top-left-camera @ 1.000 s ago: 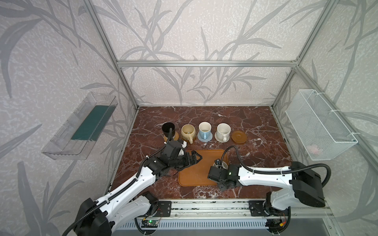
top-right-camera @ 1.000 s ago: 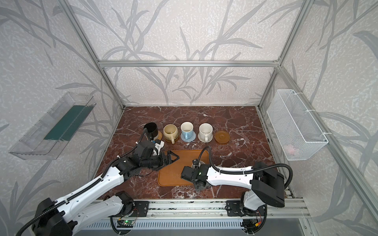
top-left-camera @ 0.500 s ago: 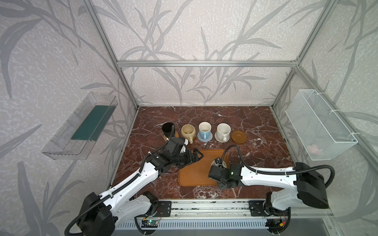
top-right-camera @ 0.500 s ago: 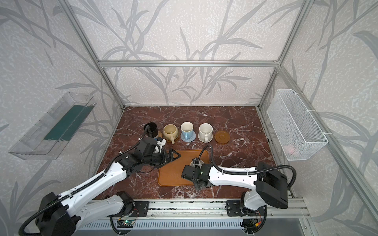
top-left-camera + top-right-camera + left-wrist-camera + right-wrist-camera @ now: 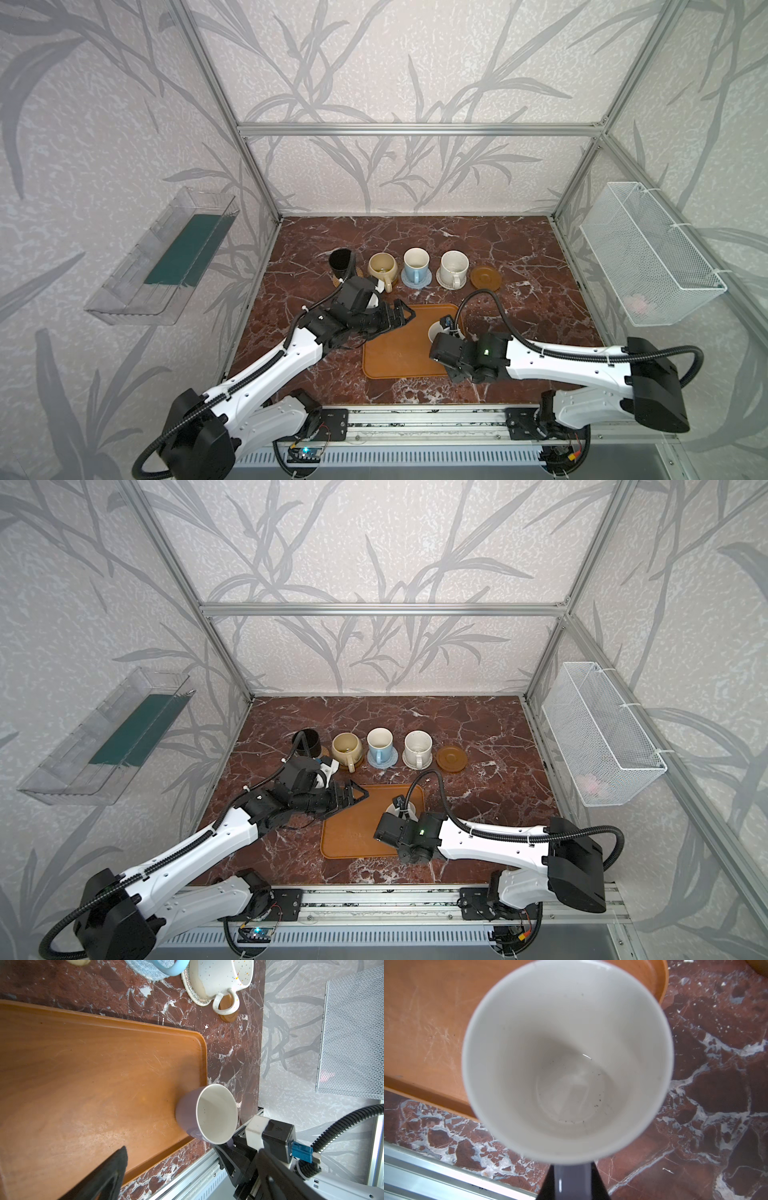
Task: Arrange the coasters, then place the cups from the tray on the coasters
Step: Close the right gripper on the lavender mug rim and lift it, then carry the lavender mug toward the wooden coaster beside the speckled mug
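The right gripper is clenched on the handle of the lavender cup, which stands at the gripper's 11 o'clock in a top view, by the 2 o'clock edge of the tray. It is white inside with a few dark specks. The left gripper gapes wide and empty over the tray's 10 o'clock corner.

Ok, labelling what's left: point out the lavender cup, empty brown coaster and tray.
lavender cup (image 5: 216,1113), left wrist view, inner wall
empty brown coaster (image 5: 485,277), in a top view, centre
tray (image 5: 395,353), in a top view, bare floor
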`<act>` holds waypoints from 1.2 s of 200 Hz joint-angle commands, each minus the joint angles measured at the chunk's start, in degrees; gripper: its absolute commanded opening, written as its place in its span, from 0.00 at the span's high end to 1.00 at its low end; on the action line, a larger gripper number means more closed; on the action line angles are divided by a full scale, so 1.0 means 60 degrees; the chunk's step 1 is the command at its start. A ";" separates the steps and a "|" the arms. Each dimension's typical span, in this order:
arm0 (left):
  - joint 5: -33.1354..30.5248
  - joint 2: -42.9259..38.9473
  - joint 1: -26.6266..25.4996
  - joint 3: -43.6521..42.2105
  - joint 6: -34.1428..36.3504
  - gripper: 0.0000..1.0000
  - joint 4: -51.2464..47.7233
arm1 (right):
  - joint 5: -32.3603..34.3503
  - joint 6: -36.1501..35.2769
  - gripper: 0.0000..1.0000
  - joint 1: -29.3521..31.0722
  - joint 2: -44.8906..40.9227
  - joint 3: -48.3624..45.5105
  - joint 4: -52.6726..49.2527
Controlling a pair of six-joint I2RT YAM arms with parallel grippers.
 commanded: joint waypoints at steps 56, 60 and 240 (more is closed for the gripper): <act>-0.0085 -0.0153 0.0047 0.0477 -0.0026 0.01 0.0212 | 0.0696 -0.0165 1.00 -0.0023 -0.0819 0.0420 -0.0184; -0.0085 -0.0153 0.0042 0.0507 -0.0019 0.01 0.0235 | 0.0727 -0.0188 1.00 -0.0032 -0.0848 0.0439 -0.0188; 0.0220 0.1173 0.0111 0.2593 -0.0050 0.01 0.0146 | 0.1053 -0.3315 1.00 -0.2930 -0.3082 0.0134 0.0930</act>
